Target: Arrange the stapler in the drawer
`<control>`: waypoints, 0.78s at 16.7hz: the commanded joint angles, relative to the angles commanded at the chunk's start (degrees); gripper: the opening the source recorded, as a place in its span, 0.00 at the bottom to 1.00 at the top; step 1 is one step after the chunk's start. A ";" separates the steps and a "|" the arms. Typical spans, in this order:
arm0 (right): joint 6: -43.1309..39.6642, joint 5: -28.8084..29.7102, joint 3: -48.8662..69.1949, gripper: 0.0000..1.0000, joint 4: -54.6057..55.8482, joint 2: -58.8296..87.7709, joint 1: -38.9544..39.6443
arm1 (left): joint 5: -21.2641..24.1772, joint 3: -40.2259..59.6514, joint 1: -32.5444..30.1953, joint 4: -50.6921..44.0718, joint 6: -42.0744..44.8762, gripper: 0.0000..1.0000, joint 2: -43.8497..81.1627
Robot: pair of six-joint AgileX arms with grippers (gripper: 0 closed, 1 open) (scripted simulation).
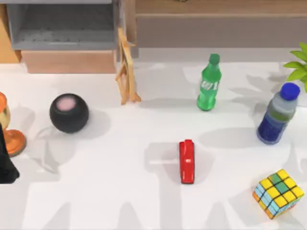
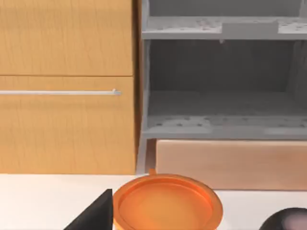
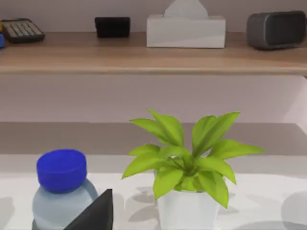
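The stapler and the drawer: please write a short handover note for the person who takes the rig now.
Left gripper: at the table's left edge, beside an orange cup, holding nothing.
Right gripper: near the blue-capped bottle on the right.
Stapler: lying flat on the table, centre-right, in front of the green bottle, untouched.
Drawer: at the back left, still shut, inside not seen.
Done: nothing with the stapler yet.
Left: open the drawer, grasp the stapler, carry it to the drawer, set it inside.
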 joint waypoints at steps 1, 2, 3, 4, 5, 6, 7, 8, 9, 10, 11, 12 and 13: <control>0.00 0.00 0.00 1.00 0.00 0.00 0.00 | 0.00 0.00 0.00 0.00 0.00 1.00 0.00; 0.00 0.00 0.00 1.00 0.00 0.00 0.00 | 0.00 0.00 0.00 0.00 0.00 1.00 0.00; 0.00 0.00 0.00 1.00 0.00 0.00 0.00 | 0.13 0.32 0.12 0.34 0.45 1.00 0.56; 0.00 0.00 0.00 1.00 0.00 0.00 0.00 | 0.41 0.98 0.36 1.05 1.39 1.00 1.73; 0.00 0.00 0.00 1.00 0.00 0.00 0.00 | 0.82 1.97 0.73 2.10 2.78 1.00 3.49; 0.00 0.00 0.00 1.00 0.00 0.00 0.00 | 1.35 3.26 1.22 3.48 4.62 1.00 5.86; 0.00 0.00 0.00 1.00 0.00 0.00 0.00 | 2.01 4.83 1.81 5.16 6.85 1.00 8.82; 0.00 0.00 0.00 1.00 0.00 0.00 0.00 | 2.77 6.66 2.51 7.11 9.46 1.00 12.33; 0.00 0.00 0.00 1.00 0.00 0.00 0.00 | 3.63 8.73 3.29 9.31 12.40 1.00 16.34; 0.00 0.00 0.00 1.00 0.00 0.00 0.00 | 4.58 10.99 4.15 11.74 15.65 1.00 20.81; 0.00 0.00 0.00 1.00 0.00 0.00 0.00 | 5.61 13.45 5.09 14.36 19.17 1.00 25.68; 0.00 0.00 0.00 1.00 0.00 0.00 0.00 | 6.71 16.07 6.09 17.15 22.94 1.00 30.94; 0.00 0.00 0.00 1.00 0.00 0.00 0.00 | 7.87 18.80 7.13 20.08 26.89 1.00 36.50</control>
